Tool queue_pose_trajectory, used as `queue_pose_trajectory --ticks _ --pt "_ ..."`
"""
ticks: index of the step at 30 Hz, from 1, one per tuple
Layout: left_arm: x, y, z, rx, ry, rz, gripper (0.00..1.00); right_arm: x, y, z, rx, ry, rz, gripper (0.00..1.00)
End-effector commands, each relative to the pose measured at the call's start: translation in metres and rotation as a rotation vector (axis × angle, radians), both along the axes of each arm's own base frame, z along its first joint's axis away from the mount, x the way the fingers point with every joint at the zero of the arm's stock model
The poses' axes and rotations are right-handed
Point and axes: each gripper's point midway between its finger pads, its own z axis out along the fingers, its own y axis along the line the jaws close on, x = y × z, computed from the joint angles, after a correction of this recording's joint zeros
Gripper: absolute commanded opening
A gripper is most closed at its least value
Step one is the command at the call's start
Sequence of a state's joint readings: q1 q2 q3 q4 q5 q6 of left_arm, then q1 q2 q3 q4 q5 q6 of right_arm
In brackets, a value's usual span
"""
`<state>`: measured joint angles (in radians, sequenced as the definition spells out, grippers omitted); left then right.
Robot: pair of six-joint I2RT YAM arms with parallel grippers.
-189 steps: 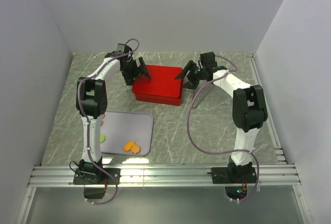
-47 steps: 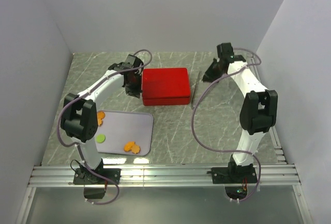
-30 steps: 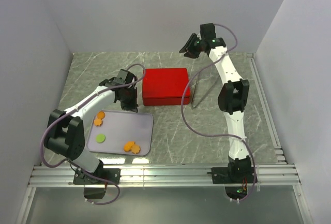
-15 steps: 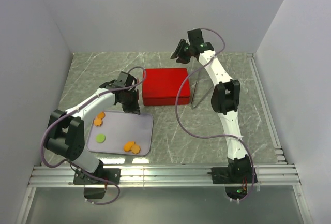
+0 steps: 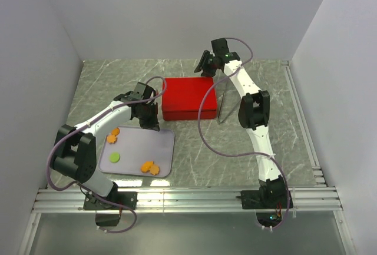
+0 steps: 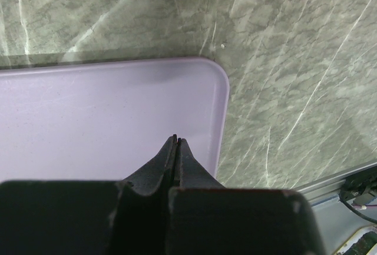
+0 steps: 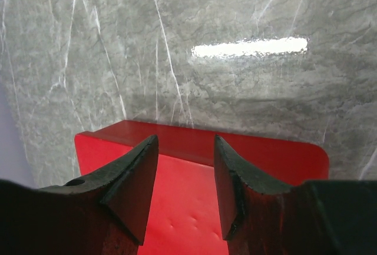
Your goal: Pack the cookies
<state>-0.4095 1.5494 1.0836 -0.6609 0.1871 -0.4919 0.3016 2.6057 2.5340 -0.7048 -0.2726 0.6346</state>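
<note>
Cookies lie on a lavender tray [image 5: 162,143]: orange ones [image 5: 112,135] at its left, a green disc [image 5: 114,157], and orange flower-shaped ones [image 5: 149,167] near its front edge. A closed red box [image 5: 187,97] stands behind the tray. My left gripper [image 5: 152,124] is shut and empty over the tray's far right corner; in the left wrist view its tips [image 6: 176,140] hover above bare tray [image 6: 106,108]. My right gripper [image 5: 201,65] hangs open above the box's back edge, with the red lid [image 7: 188,208] showing between its spread fingers [image 7: 138,166].
A thin dark stick [image 5: 222,102] lies on the marble table just right of the box. White walls close in the back and both sides. The right arm's purple cable [image 5: 203,137] loops down over the table in front of the box.
My right arm has moved from the box's right side to the box's back edge. My left gripper has drawn back from the box's left side to the tray corner.
</note>
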Motion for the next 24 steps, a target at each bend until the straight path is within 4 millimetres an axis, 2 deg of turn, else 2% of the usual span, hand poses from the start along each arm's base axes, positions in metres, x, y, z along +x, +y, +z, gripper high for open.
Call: queue_pose_trajectory --ticks 1,2,11,18,20,22,23,24 --pt "0.003 -0.006 0.002 -0.017 -0.017 -0.012 0.0 -0.006 0.004 -0.001 -0.021 -0.005 0.042 0.5" --pt "0.003 -0.005 0.0 -0.017 -0.014 -0.011 0.0 -0.01 0.004 -0.007 -0.027 0.009 0.051 0.5" --pt "0.006 -0.004 0.001 -0.007 -0.025 -0.004 0.0 -0.037 0.004 -0.007 -0.041 0.071 0.114 0.49" --pt "0.011 -0.005 0.0 -0.002 -0.028 -0.006 0.0 -0.06 0.011 0.018 0.012 0.09 0.169 0.46" --pt "0.013 -0.005 0.0 0.003 -0.032 -0.008 0.0 -0.072 0.012 0.013 0.018 0.122 0.188 0.45" --pt "0.014 -0.004 0.0 0.009 -0.033 -0.005 0.0 -0.08 0.015 0.023 0.027 0.108 0.205 0.44" --pt "0.014 -0.004 -0.001 0.01 -0.034 -0.004 0.0 -0.089 0.014 0.015 0.025 0.14 0.211 0.43" --pt "0.013 -0.003 -0.002 0.014 -0.034 -0.004 0.0 -0.094 0.014 0.025 0.028 0.128 0.217 0.42"
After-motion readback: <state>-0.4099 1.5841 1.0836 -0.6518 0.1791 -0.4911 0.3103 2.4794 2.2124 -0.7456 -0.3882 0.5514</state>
